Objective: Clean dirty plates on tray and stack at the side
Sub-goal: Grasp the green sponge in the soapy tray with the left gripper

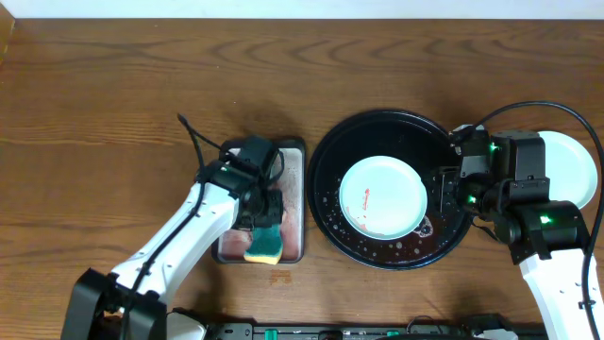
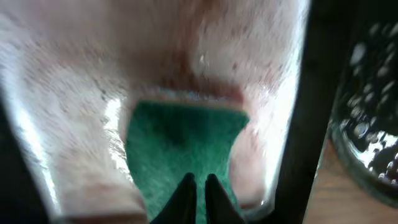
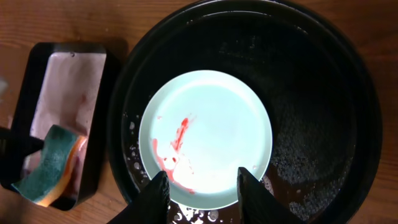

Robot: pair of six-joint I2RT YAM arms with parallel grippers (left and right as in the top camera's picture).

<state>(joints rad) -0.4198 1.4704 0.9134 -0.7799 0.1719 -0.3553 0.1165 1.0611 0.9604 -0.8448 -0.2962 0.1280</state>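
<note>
A pale mint-white plate [image 1: 382, 196] [image 3: 205, 137] with a red smear near its left edge lies in the glossy black tray [image 1: 396, 132] [image 3: 311, 93]. My right gripper [image 1: 442, 194] [image 3: 204, 196] hovers open at that plate's right rim, one finger on either side of the rim's near arc, holding nothing. A second pale plate [image 1: 574, 161] rests on the bare wood at the far right, partly hidden by the right arm. My left gripper [image 1: 267, 212] [image 2: 198, 186] is down in the silver pan, shut on the green sponge [image 1: 266, 244] [image 2: 180, 143] [image 3: 50, 165], which is tilted.
The small rectangular silver pan [image 1: 293, 179] [image 3: 68, 81] holds pinkish water and stands just left of the tray. Soapy droplets cover the tray floor around the plate. Bare wood-grain tabletop stretches to the left and back.
</note>
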